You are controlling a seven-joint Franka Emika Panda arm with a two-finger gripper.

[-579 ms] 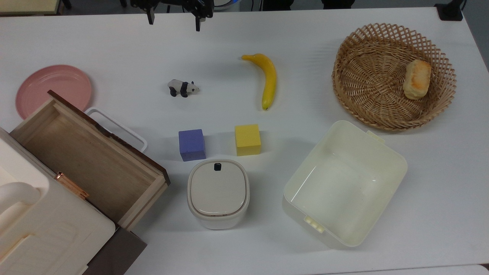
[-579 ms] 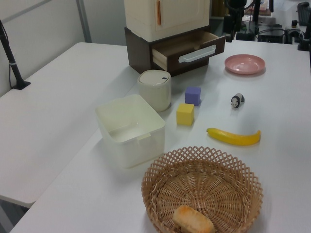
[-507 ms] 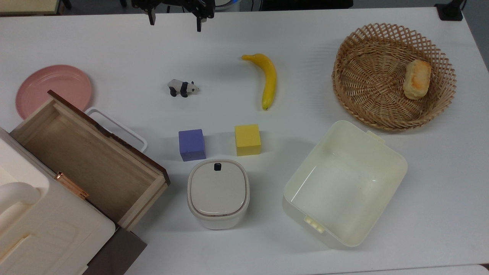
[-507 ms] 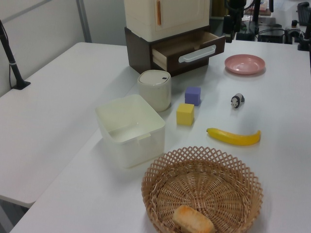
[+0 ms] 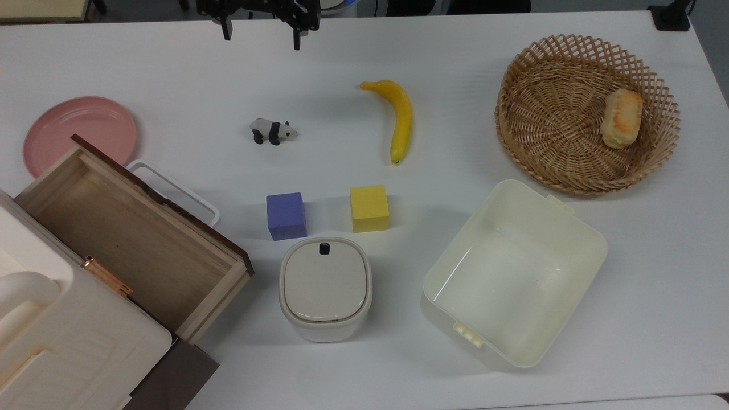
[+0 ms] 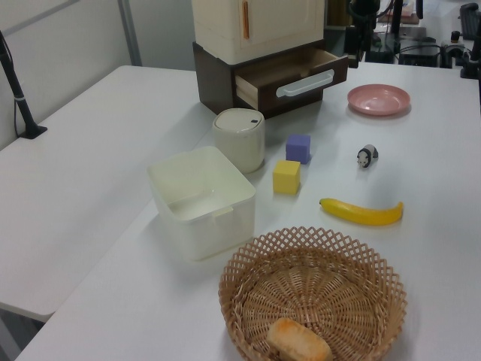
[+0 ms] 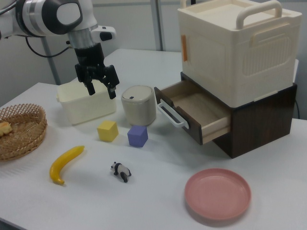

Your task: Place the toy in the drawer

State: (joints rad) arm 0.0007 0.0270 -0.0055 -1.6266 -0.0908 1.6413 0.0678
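Note:
The toy, a tiny black-and-white panda [image 5: 273, 131] [image 6: 366, 156] [image 7: 121, 171], stands on the white table between the pink plate and the banana. The wooden drawer [image 5: 131, 242] [image 6: 289, 75] [image 7: 194, 112] with a dark front and white loop handle is pulled open and holds nothing. My gripper [image 5: 261, 37] [image 7: 100, 90] hangs open in the air near the top view's upper edge, well above and away from the panda, with nothing between its fingers.
On the table lie a yellow banana [image 5: 398, 118], a purple cube [image 5: 286, 216], a yellow cube [image 5: 369, 208], a lidded cream canister [image 5: 324, 288], a cream plastic bin [image 5: 514, 273], a wicker basket [image 5: 586, 114] holding bread, and a pink plate [image 5: 80, 132].
The gripper has not moved in the top view. Nothing else has moved either.

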